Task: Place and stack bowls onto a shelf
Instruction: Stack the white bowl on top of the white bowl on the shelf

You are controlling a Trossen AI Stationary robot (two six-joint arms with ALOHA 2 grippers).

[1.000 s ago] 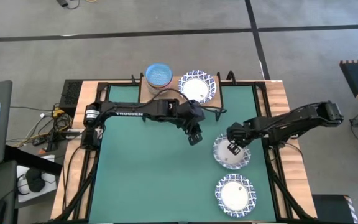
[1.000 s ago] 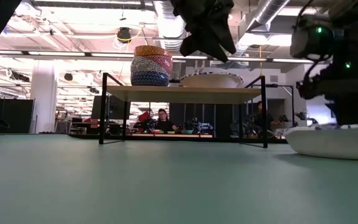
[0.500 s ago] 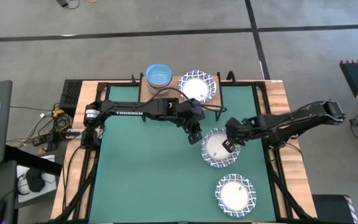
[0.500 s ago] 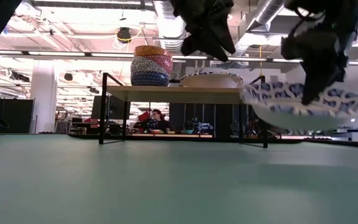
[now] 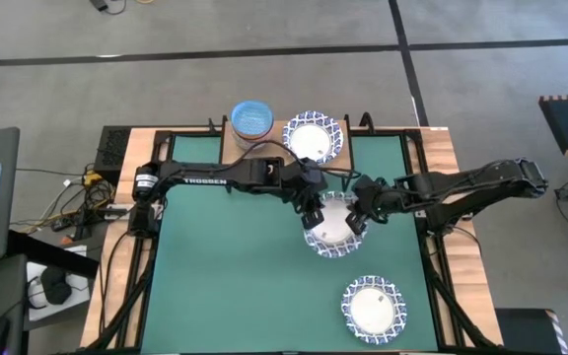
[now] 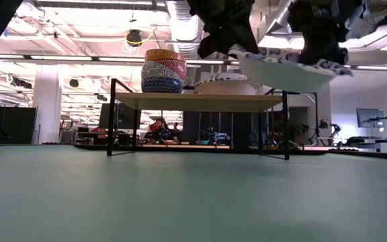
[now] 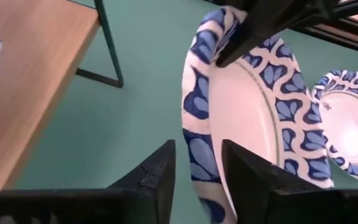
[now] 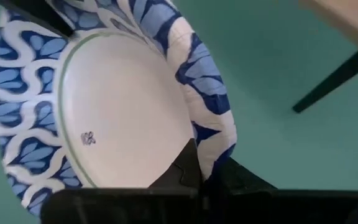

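Right tool [image 5: 355,219] is clamped on the scalloped rim of a white bowl with a blue patterned rim [image 5: 329,227], carrying it clear of the green mat [image 5: 225,286]. Left tool [image 5: 311,214] sits at the bowl's opposite edge, its fingers [image 7: 157,171] parted with the rim lying between them.

Beyond both tools stands the shelf [image 6: 200,101], a light-wood board on thin black legs. On it are a second white patterned bowl [image 5: 313,137] and, beside that, a stack of small bowls [image 6: 162,70]. A third patterned bowl [image 5: 372,307] rests on the mat, on the near side of the right tool.

Only the low view shows the stack's sides, the held bowl raised above shelf height, and the room behind: bright ceiling lights, ducts and people seated at benches. From overhead the desk [image 5: 447,148] shows wooden edges, with cables on the grey floor beside it.
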